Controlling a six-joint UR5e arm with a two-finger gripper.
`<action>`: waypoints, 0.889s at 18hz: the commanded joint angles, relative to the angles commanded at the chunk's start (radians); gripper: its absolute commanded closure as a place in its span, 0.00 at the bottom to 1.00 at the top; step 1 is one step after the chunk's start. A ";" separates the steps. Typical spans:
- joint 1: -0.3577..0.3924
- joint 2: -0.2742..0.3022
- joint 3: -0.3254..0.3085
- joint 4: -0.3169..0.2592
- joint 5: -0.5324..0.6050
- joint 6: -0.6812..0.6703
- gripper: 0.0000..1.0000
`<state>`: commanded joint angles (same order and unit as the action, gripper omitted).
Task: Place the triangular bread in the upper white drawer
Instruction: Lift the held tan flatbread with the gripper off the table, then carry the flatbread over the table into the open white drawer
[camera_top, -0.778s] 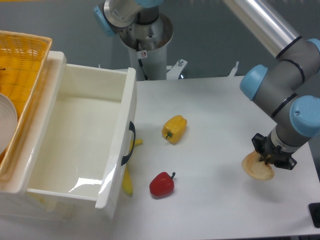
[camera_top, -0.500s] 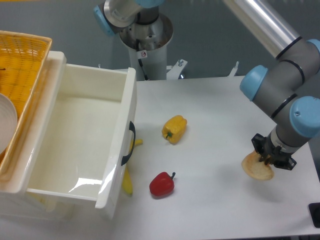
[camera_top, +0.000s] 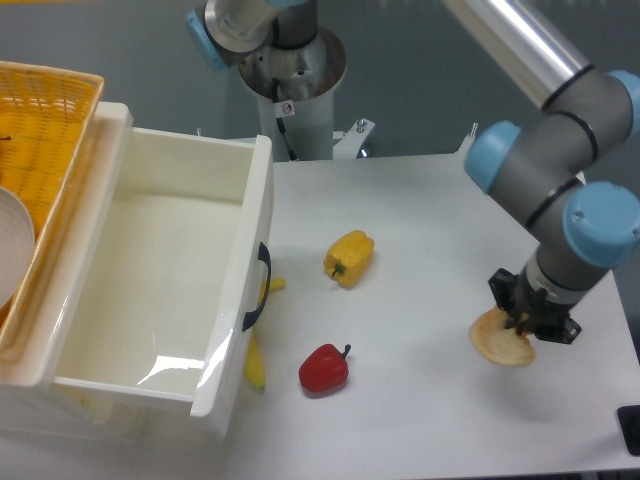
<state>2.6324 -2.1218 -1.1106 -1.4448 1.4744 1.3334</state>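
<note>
I log, nearest first: a glossy red bell pepper (camera_top: 324, 368) on the white tabletop (camera_top: 420, 420). Right of it, the black two-finger tool (camera_top: 522, 322), closed on the flat golden-tan triangular bread (camera_top: 498, 342), held near the tabletop's right edge. Left, the large glossy white plastic drawer (camera_top: 150, 290), open, dark handle. Farther back, a yellow bell pepper (camera_top: 348, 257).

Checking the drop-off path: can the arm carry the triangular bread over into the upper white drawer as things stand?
Probably yes. The hand holds the triangular bread, the upper white drawer stands pulled open, and only low peppers lie between.
</note>
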 joint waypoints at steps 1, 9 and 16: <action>-0.009 0.026 -0.003 -0.008 -0.025 -0.028 1.00; -0.083 0.184 -0.008 -0.081 -0.133 -0.202 1.00; -0.189 0.259 -0.011 -0.072 -0.209 -0.361 1.00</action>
<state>2.4439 -1.8623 -1.1213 -1.5171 1.2655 0.9728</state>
